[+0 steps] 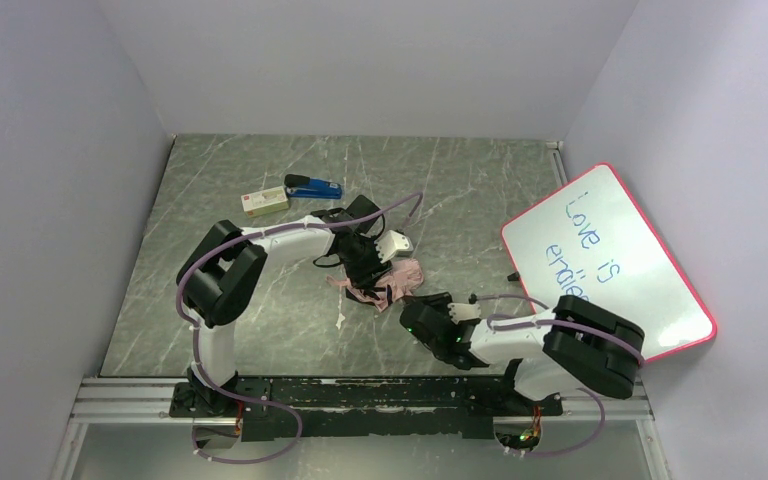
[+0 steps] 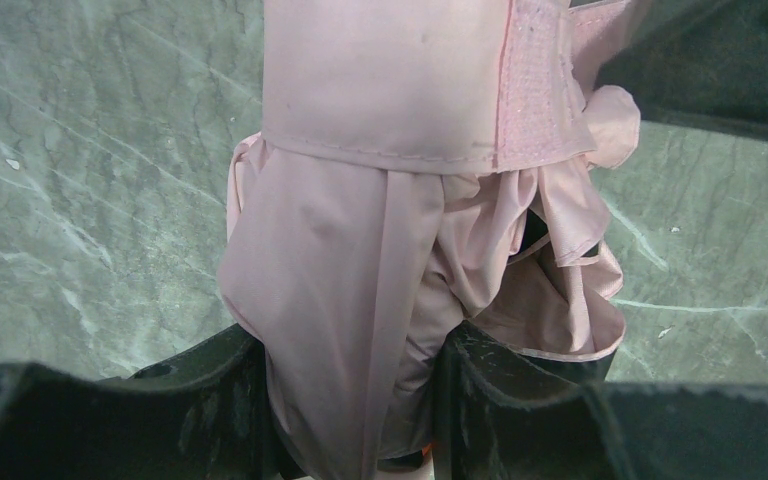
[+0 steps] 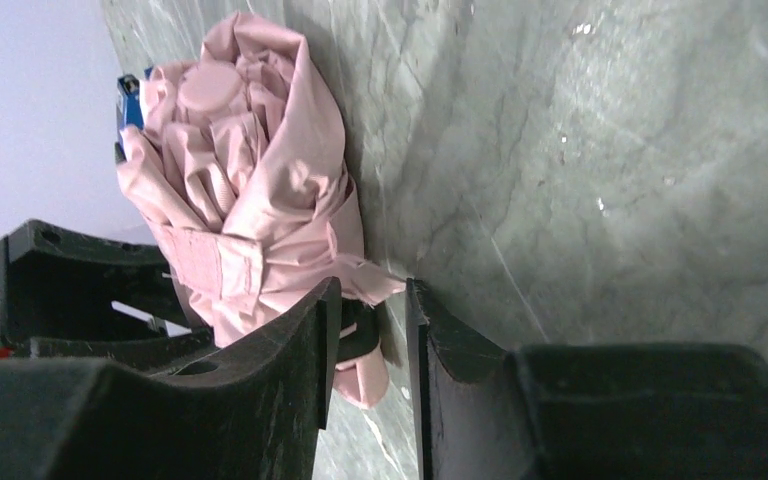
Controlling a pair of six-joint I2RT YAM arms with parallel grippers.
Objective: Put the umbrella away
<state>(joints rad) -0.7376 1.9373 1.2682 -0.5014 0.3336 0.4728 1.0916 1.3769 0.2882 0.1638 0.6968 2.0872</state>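
The umbrella [image 1: 405, 272] is a crumpled pale pink bundle lying on the marble table near its middle. My left gripper [image 1: 375, 268] comes at it from the left. In the left wrist view that gripper [image 2: 352, 340] is shut on the folded fabric of the umbrella [image 2: 360, 230], and a pink fastening strap [image 2: 535, 90] crosses the top. My right gripper [image 1: 415, 300] sits just in front of the bundle. Seen from the right wrist, the right gripper [image 3: 373, 290] is open, with a corner of the umbrella [image 3: 250, 170] fabric and a dark part reaching into the gap.
A blue stapler [image 1: 313, 187] and a small pale box [image 1: 264, 202] lie behind the left arm. A whiteboard [image 1: 610, 260] with a pink rim and blue writing leans against the right wall. Grey walls close the table on three sides.
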